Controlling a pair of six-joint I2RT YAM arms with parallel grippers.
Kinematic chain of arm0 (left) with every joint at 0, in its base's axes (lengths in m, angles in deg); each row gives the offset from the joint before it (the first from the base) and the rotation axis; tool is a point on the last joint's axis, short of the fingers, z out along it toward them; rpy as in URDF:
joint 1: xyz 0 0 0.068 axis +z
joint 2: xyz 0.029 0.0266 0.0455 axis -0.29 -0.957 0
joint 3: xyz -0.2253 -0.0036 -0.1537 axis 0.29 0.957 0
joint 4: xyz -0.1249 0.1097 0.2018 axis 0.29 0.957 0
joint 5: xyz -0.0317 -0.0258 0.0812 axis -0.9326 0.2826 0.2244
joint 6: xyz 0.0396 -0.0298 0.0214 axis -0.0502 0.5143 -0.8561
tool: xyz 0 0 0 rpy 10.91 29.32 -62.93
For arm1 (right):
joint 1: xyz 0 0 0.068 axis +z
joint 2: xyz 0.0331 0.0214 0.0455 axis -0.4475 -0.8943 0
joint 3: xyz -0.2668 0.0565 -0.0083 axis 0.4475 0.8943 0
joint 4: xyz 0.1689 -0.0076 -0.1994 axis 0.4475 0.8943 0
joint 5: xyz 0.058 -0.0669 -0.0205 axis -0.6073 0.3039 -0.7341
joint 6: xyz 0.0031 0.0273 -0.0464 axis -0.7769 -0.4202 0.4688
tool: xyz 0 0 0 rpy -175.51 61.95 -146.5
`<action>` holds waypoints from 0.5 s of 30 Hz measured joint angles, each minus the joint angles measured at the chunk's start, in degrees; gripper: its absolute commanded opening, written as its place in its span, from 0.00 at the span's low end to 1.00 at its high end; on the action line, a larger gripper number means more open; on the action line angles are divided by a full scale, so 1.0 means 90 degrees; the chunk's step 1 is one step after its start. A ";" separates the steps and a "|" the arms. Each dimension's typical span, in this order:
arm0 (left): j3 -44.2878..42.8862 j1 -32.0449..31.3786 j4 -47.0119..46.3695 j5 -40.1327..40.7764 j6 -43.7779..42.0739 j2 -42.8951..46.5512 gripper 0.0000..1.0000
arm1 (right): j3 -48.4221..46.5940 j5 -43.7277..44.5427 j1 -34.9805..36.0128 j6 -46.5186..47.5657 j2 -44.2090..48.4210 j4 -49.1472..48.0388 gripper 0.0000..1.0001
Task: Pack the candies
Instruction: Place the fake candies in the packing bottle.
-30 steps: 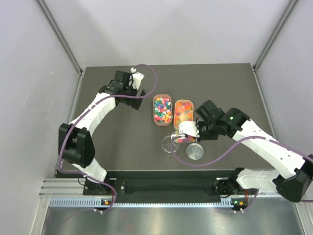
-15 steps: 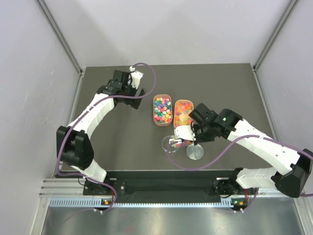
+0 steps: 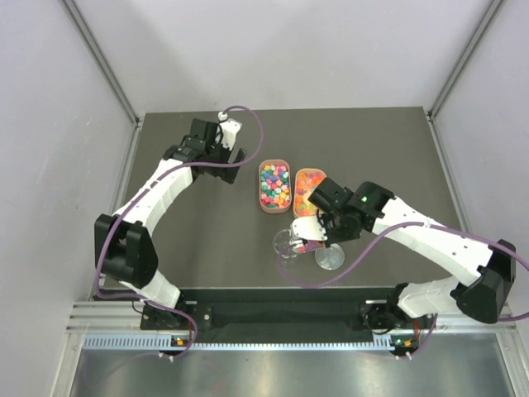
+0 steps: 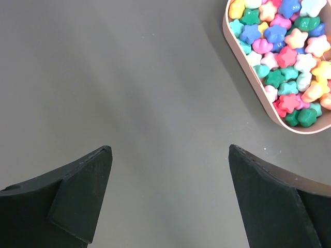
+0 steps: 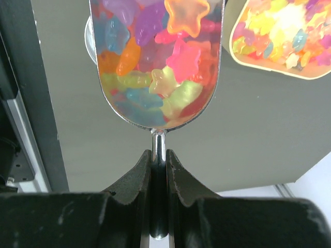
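Turning a little since a second ago, the right gripper (image 5: pixel 159 155) brings its metal scoop (image 5: pixel 159 138) over the clear cup (image 3: pixel 285 246), jaws pinched tight on the handle. Gummy candies (image 5: pixel 170 57) sit heaped in the scoop, not yet tipped. The left gripper (image 4: pixel 169 155) gapes wide beside the star-candy tray (image 4: pixel 305 129). The cup's contents are hard to make out. Its lid (image 3: pixel 330 258) lies beside it, so packing looks barely begun.

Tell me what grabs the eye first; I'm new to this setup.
A metal scoop heaped with jelly candies, pinched by its handle in the right claw, front and centre. Farther back sit two pink trays of bright sweets, the left claw open beside the left one.
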 measured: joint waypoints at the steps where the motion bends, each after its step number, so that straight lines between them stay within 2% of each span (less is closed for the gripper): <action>1: 0.0027 0.0000 -0.0007 0.0000 0.0005 0.0012 0.98 | -0.0036 0.0027 0.0000 -0.0002 -0.0046 0.0039 0.00; 15: 0.0498 0.0012 -0.0253 -0.0027 0.0138 0.0243 0.98 | -0.0646 0.0347 0.0017 -0.0117 -0.0583 0.0471 0.00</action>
